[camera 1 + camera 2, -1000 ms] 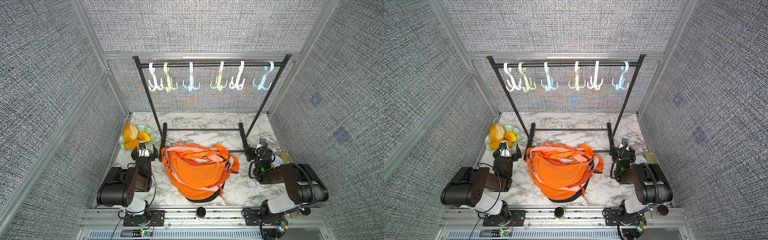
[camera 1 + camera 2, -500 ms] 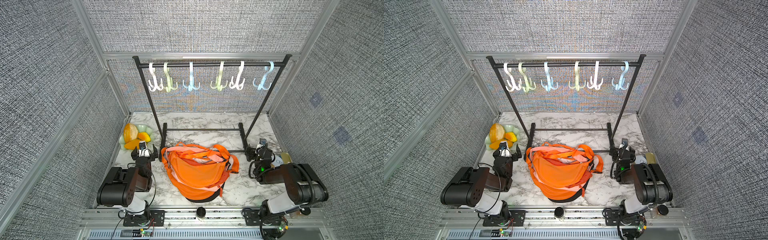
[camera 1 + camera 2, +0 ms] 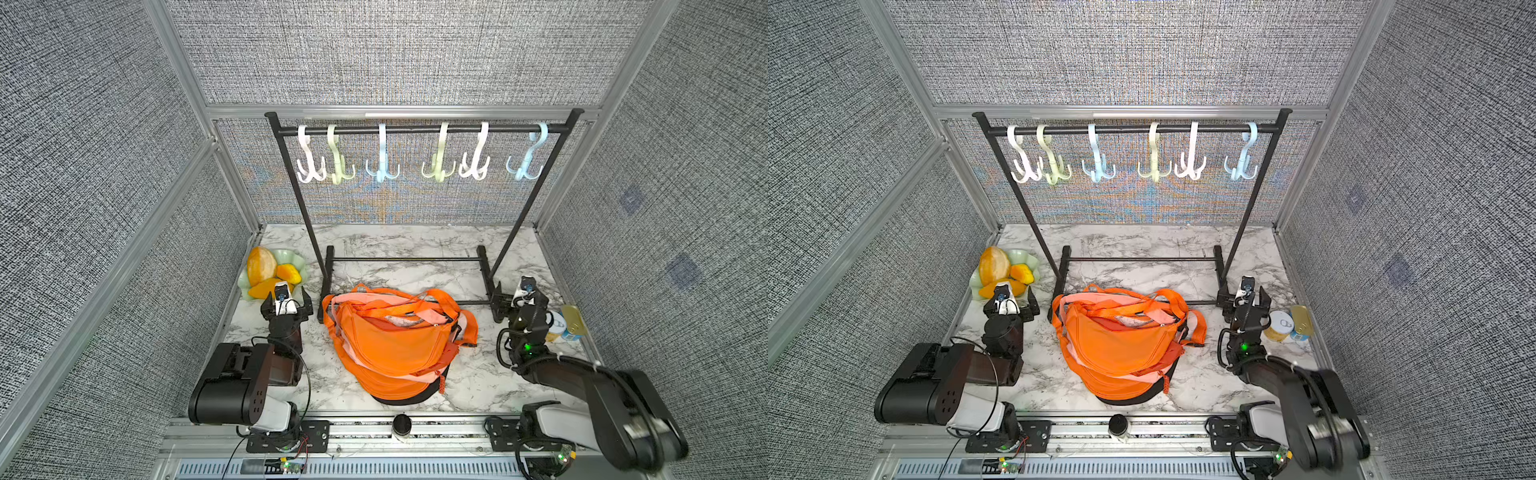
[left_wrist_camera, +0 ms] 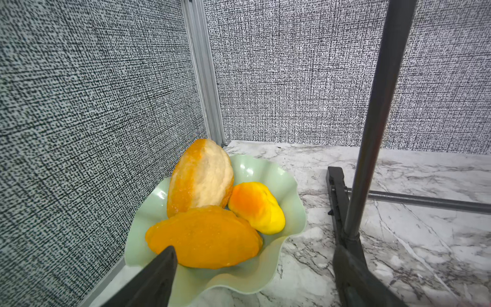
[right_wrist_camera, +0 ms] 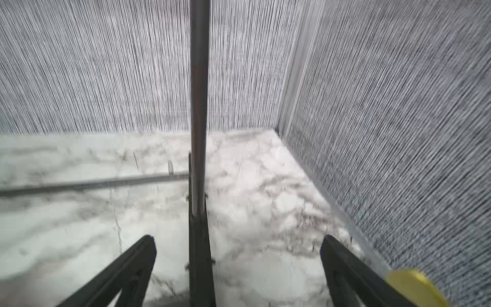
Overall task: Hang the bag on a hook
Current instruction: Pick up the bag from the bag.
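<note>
The orange bag [image 3: 395, 345] [image 3: 1121, 340] lies slumped on the marble table in front of the black rack [image 3: 303, 208] [image 3: 1034, 224], its straps piled on top. Several pastel hooks [image 3: 382, 166] [image 3: 1098, 166] hang from the rack's top rail, all bare. My left gripper [image 3: 286, 305] [image 3: 1011, 305] [image 4: 256, 249] stands open to the left of the bag, facing a fruit bowl. My right gripper [image 3: 519, 296] [image 3: 1244, 298] [image 5: 237, 239] stands open to the right of the bag. The rack's right foot [image 5: 199, 252] runs between its fingers, which stand apart from it on either side.
A pale green bowl [image 3: 301, 268] [image 3: 1034, 270] [image 4: 292, 191] of orange and yellow fruit sits at the left wall. Two cans [image 3: 557, 326] [image 3: 1281, 326] stand by the right wall beside my right arm. The rack's feet and low crossbars [image 3: 405, 259] stand behind the bag.
Bag and left gripper keep their places. My right arm's elbow and its wrist view are smeared with motion, though the right gripper has barely shifted.
</note>
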Motion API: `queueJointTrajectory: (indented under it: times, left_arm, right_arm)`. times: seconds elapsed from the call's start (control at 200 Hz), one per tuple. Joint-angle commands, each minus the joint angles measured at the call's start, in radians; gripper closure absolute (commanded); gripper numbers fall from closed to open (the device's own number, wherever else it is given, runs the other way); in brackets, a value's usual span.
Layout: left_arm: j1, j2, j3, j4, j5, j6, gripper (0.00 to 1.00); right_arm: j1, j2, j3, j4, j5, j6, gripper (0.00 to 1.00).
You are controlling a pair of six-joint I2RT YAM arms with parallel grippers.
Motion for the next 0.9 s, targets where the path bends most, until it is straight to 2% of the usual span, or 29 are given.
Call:
queueJointTrajectory:
  times: [0.0,0.045,0.115,0.17,0.225,0.28,0.335,0.395,0.495,0.68,0.896]
  left_arm:
    - [0.001,0.030,-0.015,0.097,0.007,0.014,0.09]
    - [0.000,0.015,-0.004,0.054,0.010,0.004,0.09]
    - [-0.002,-0.021,0.032,-0.024,-0.005,0.019,0.09]
    - [-0.008,-0.133,0.136,-0.336,-0.005,0.006,0.11]
    - [-0.006,-0.200,0.284,-0.672,-0.028,-0.050,0.11]
    - [-0.007,-0.201,0.336,-0.732,-0.041,-0.077,0.11]
    - [-0.008,-0.204,0.349,-0.744,0.008,-0.116,0.11]
    - [-0.013,-0.215,0.349,-0.717,0.100,-0.077,0.13]
    - [-0.022,-0.280,0.417,-0.864,0.111,-0.222,0.13]
    - [-0.065,-0.427,0.491,-1.084,0.221,-0.388,0.15]
    - [-0.129,-0.600,0.472,-1.269,0.369,-0.506,0.15]
  right_arm:
    - [0.005,-0.208,0.102,-0.450,0.030,0.188,0.01]
    - [0.003,-0.294,0.160,-0.628,0.002,0.271,0.01]
    - [-0.003,-0.394,0.146,-0.667,-0.048,0.367,0.01]
    - [-0.017,-0.450,0.133,-0.661,-0.237,0.334,0.01]
    - [-0.015,-0.443,0.183,-0.739,-0.323,0.333,0.01]
    - [-0.013,-0.413,0.241,-0.808,-0.398,0.315,0.01]
    - [-0.003,-0.372,0.282,-0.842,-0.438,0.313,0.01]
    - [0.011,-0.348,0.328,-0.881,-0.480,0.312,0.01]
    - [0.061,-0.297,0.453,-1.021,-0.556,0.285,0.01]
    - [0.291,-0.210,0.681,-1.309,-0.601,0.145,0.01]
    - [0.673,-0.053,0.827,-1.546,-0.625,0.073,0.01]
